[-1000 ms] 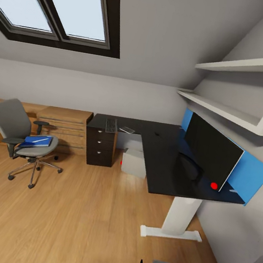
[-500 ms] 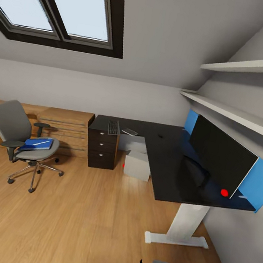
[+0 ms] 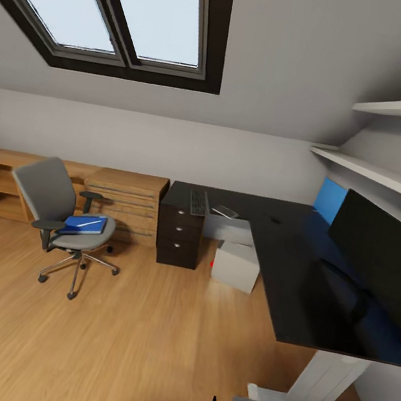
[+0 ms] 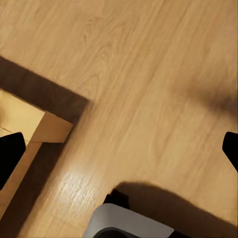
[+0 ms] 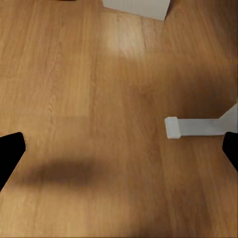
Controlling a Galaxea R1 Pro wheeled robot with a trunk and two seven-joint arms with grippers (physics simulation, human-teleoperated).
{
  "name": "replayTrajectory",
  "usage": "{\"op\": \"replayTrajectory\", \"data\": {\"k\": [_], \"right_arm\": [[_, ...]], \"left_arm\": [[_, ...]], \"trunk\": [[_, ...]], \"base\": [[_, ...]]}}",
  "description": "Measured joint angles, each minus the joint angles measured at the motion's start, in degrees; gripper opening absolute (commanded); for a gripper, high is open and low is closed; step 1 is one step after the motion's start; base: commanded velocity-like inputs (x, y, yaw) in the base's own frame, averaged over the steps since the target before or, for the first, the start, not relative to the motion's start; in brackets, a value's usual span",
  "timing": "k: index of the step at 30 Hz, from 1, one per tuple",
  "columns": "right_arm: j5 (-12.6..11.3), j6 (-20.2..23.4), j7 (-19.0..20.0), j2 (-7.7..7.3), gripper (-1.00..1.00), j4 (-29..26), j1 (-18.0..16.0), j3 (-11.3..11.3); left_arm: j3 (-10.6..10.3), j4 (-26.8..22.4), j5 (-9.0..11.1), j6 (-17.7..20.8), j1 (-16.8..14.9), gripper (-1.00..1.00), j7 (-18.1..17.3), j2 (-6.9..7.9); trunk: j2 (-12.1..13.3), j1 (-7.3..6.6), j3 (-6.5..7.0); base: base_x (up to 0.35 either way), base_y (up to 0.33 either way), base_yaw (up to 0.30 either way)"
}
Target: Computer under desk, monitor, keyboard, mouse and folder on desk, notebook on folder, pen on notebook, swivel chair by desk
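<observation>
Standing back on the wooden floor [image 3: 124,344], the robot faces a bedroom corner under a sloped skylight [image 3: 127,12]. Compared with the earlier head pictures, the whole scene has slid: the chair and drawers now sit further toward the right of the picture and the near end of the worktop runs off its edge, so the camera has turned, not the furniture.

The worktop [image 3: 303,289] is black, on a white leg [image 3: 320,384], with a blue back panel [image 3: 328,200]. The monitor [image 3: 381,253] stands on it against the wall, partly cut off by the picture's edge. The keyboard [image 3: 197,202] lies at the worktop's far end above a dark drawer unit [image 3: 180,236], with a small grey flat thing [image 3: 224,212] just beside it. The computer [image 3: 236,265] sits on the floor below the worktop's edge. The swivel chair [image 3: 66,224] stands well apart from the worktop, near a light-wood chest [image 3: 128,205]; a blue folder [image 3: 84,224] lies on its seat with a thin white pen [image 3: 92,224] on top.

Both wrist views look down at bare floor. The left pincer [image 4: 119,153] and the right pincer [image 5: 119,153] are each spread wide, holding nothing.
</observation>
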Motion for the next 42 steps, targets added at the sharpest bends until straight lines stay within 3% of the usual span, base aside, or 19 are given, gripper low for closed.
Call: {"op": "replayTrajectory", "data": {"k": [5, 10, 15, 28, 42], "right_arm": [[0.05, 0.00, 0.00, -0.02, 1.00, 0.00, 0.00, 0.00], [0.05, -0.05, 0.00, -0.02, 1.00, 0.00, 0.00, 0.00], [0.05, -0.08, 0.00, -0.02, 1.00, 0.00, 0.00, 0.00], [0.05, -0.10, -0.01, 0.00, 1.00, 0.00, 0.00, 0.00], [0.12, -0.05, -0.02, -0.02, 1.00, 0.09, 0.00, -0.03]], "left_arm": [[-0.37, 0.04, -0.11, -0.15, 0.00, 1.00, -0.10, 0.00], [-3.04, 0.04, -2.36, -0.44, -0.01, 1.00, -0.12, -0.11], [-5.03, 0.04, -3.02, -0.68, 0.00, 1.00, -0.04, -0.08], [-5.30, 1.10, -3.12, -0.71, -0.01, 1.00, -0.03, 0.12], [-5.25, 1.29, -3.12, -0.74, -0.01, 1.00, 0.04, 0.19]], "trunk": [[0.00, 0.00, 0.00], [0.00, 0.00, 0.00], [0.00, 0.00, 0.00], [0.00, 0.00, 0.00], [0.00, 0.00, 0.00]], "base": [[0.297, 0.200, 0.021], [0.298, 0.198, 0.002], [0.298, 0.196, 0.000], [0.303, 0.173, 0.000], [0.321, 0.015, -0.085]]}}
